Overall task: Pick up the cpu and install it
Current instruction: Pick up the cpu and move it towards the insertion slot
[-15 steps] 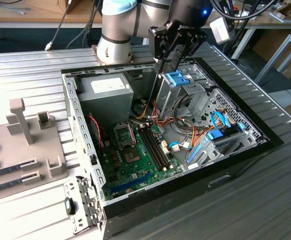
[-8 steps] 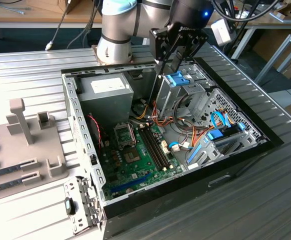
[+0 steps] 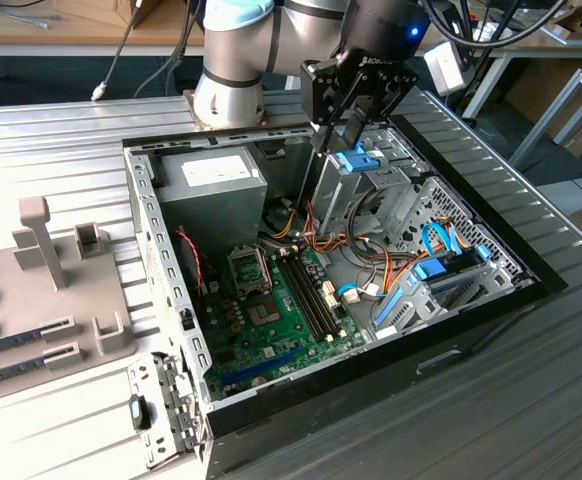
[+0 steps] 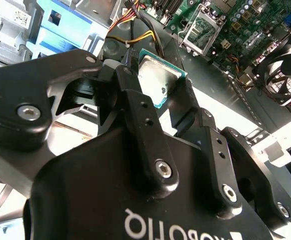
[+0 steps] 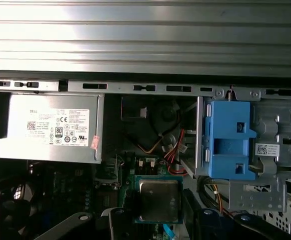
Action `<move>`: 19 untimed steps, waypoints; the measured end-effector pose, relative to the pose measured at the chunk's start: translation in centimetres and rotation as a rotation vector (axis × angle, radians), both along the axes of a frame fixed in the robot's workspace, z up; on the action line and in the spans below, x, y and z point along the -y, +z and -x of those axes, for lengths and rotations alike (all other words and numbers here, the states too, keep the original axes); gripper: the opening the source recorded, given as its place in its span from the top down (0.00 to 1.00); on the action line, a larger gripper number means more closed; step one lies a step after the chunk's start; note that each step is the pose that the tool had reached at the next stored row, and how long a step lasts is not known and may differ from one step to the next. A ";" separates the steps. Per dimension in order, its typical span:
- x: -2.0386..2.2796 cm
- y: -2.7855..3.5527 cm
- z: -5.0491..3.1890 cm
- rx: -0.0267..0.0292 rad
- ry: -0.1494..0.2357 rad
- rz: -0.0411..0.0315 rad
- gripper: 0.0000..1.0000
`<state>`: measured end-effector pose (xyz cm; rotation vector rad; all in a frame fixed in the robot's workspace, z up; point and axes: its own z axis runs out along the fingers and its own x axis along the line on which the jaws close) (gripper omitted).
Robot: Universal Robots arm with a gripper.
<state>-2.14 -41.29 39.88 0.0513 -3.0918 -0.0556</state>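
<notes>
Fingers [image 4: 138, 107] on cpu [image 4: 158, 75] edges, above open case [image 3: 371, 372].

cpu [image 5: 159, 200]: small flat square, silver-grey metal lid, thin green rim. Pinched by opposite edges in gripper [image 4: 158, 87], lid facing both wrist views, aloft over open case [image 3: 161, 290].

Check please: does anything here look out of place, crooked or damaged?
Nothing stands out. The gripper holds the cpu squarely by two edges over the open computer case, and the motherboard socket looks open and undamaged.
</notes>
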 end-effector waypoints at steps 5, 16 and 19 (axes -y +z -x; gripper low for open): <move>0.26 -0.10 0.00 0.0000 0.000 0.0000 0.53; 0.77 -0.26 0.00 0.0000 0.000 0.0000 0.53; 0.93 -0.30 0.00 0.0000 0.000 0.0000 0.53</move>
